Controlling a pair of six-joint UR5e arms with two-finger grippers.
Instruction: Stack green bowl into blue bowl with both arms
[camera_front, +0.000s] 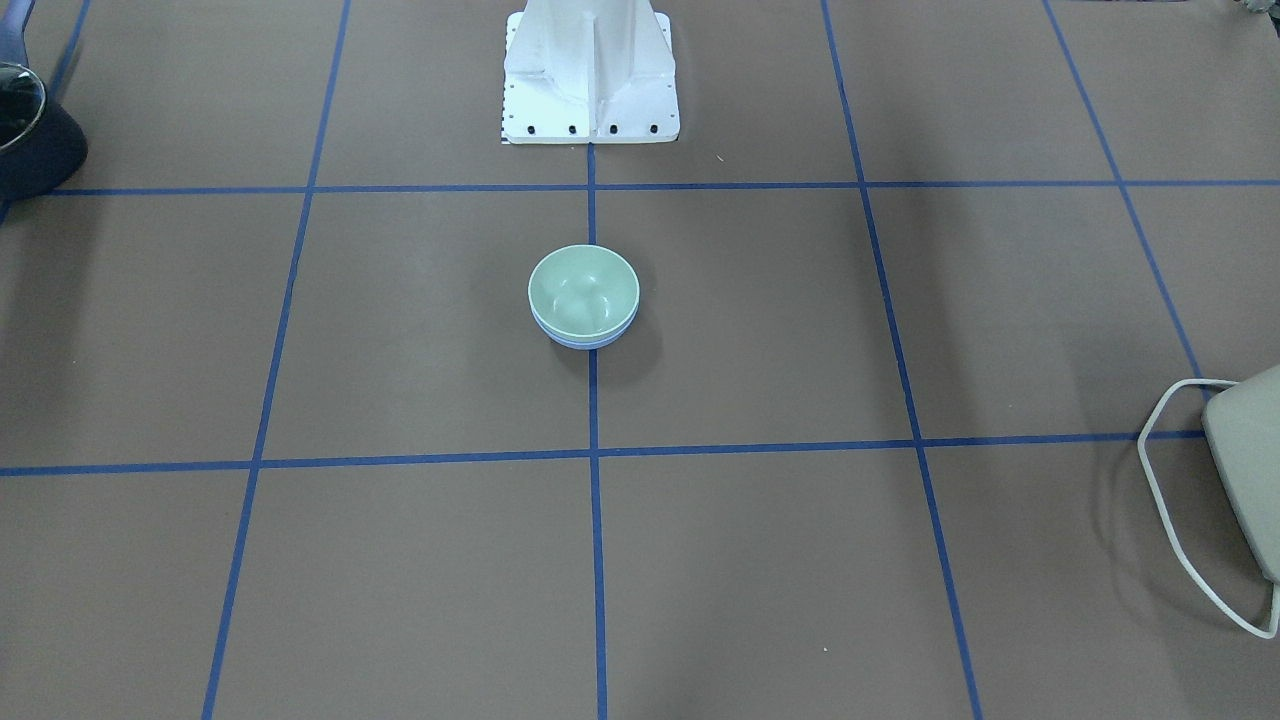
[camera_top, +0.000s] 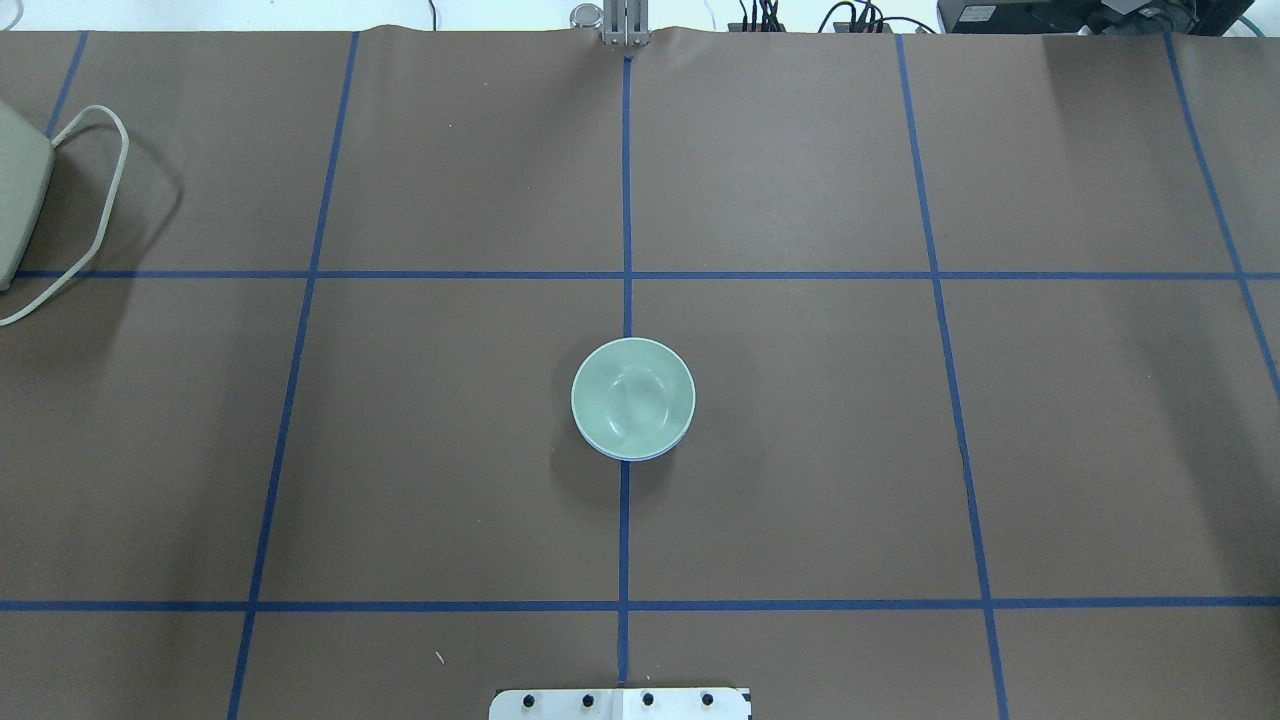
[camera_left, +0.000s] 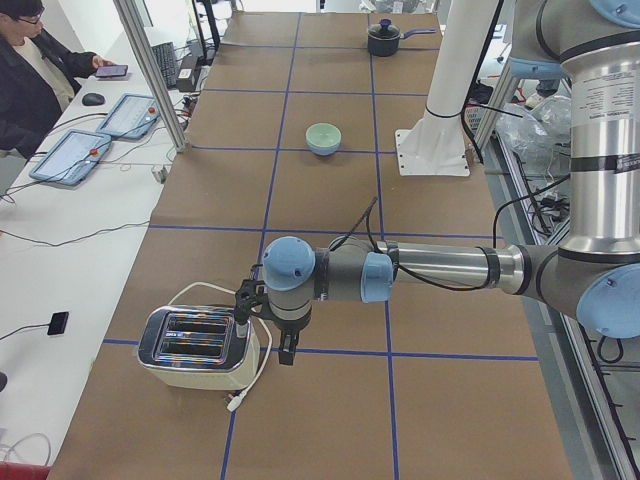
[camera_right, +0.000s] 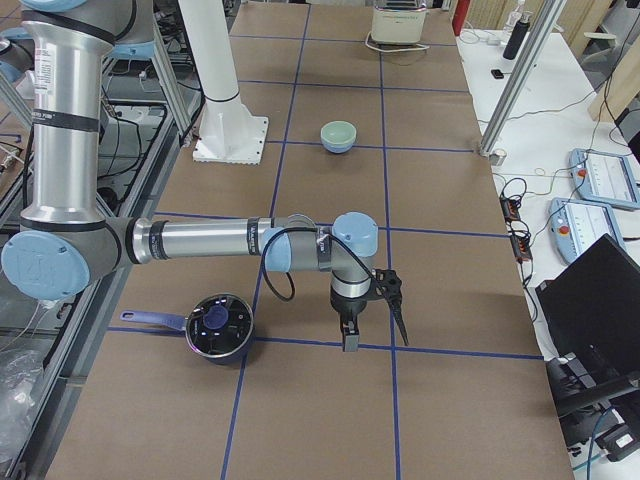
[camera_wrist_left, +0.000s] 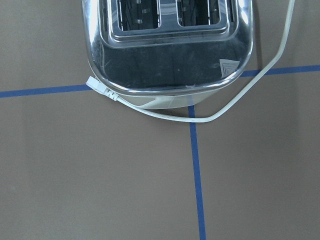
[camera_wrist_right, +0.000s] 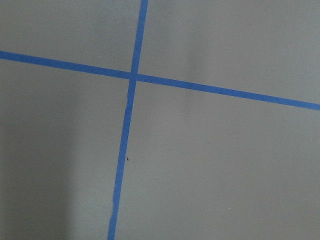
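Green bowl sits nested inside the blue bowl; only a thin blue edge shows under the green rim. Stack stands upright at mid-table, on the centre tape line, a short way out from the white base. Nothing touches the stack.

Left arm: stretched low over the left end of the table, well apart from the bowls. Left claw points down just beside the toaster, not touching it. Seen only from the side view, but its jaws stand wide open. Its wrist view shows the toaster's slots and a white cord curling across the paper in front of it.

Right arm: stretched low over the right end, equally far from the bowls. Right claw hangs down over a tape line, near a dark pot with a blue handle. Again a side view only; its jaws are wide open too. Its wrist view shows bare brown paper and a tape crossing.

A person sits at the side bench, holding a phone.
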